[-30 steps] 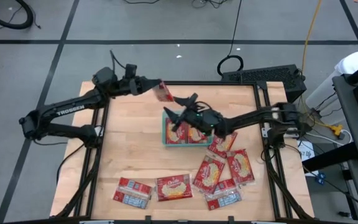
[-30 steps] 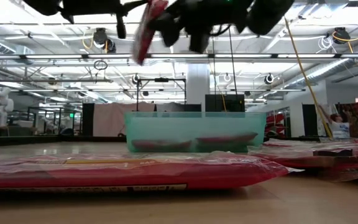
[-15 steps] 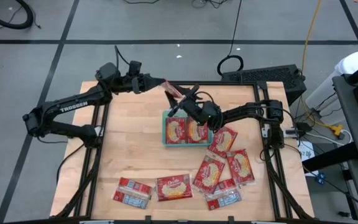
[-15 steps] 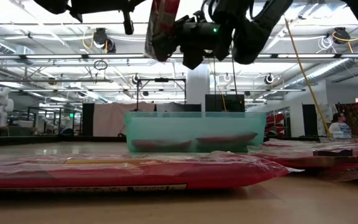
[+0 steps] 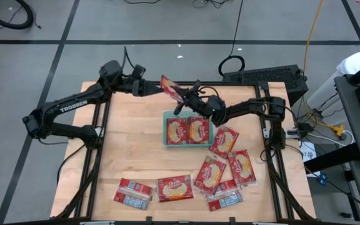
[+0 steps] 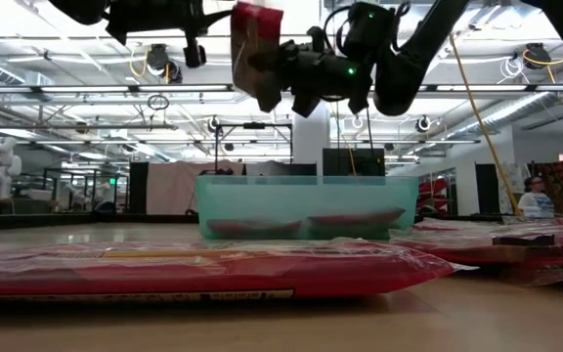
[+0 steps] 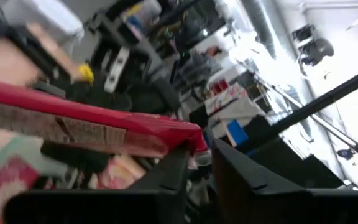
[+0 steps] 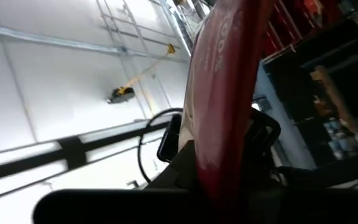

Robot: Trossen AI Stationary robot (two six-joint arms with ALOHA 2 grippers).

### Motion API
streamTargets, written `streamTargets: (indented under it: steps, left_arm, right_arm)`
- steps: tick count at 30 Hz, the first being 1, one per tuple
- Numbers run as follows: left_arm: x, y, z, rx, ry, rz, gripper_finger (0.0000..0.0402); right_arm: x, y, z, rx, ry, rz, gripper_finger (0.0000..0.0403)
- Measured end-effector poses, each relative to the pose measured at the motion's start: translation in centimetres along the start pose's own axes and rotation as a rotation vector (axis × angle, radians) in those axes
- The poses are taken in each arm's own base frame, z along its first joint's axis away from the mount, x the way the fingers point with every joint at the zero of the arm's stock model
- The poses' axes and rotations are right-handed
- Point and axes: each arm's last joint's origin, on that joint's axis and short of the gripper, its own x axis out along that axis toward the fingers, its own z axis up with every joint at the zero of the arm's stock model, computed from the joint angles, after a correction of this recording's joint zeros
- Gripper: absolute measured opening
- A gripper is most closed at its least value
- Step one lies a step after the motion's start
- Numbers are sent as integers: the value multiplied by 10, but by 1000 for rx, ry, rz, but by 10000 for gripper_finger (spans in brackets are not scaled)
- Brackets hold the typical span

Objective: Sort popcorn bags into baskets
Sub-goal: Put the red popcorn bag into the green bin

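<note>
The left gripper [image 5: 157, 89] holds one popcorn bag [image 5: 169, 89] in the air above the far edge of the teal basket [image 5: 165, 130], its jaws just opening to let go of the packet's edge (the left wrist view shows the red seam right at the fingertips). Over the last second this arm has kept the bag near the middle of the tabletop's far edge.

The right gripper [image 5: 186, 100] has meanwhile moved across, high above the basket, to meet the bag; its jaws now grip the packet's other end, and in the low view the two grippers flank it high over the tray. The right wrist view shows the red packet running between that arm's fingers, which have just clamped on it.

This reads as a hand-over in mid-air, so the bag is now passing to the right arm for placing.

Two bags already lie side by side in the basket. Further right, a loose cluster of bags [image 5: 229, 169] waits on the tabletop, with two more bags [image 5: 155, 189] near the front edge.
</note>
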Motion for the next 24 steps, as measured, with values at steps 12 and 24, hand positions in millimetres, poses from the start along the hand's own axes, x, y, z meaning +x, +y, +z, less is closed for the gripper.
streamTargets:
  steps: [12,24]
  left_arm:
    - [-13,9,-1,-168,140,-9,246]
    - [-37,20,10,-102,63,81,239]
  right_arm:
    - [0,36,16,-278,128,-136,12]
    - [-23,94,-11,-635,183,-573,10]
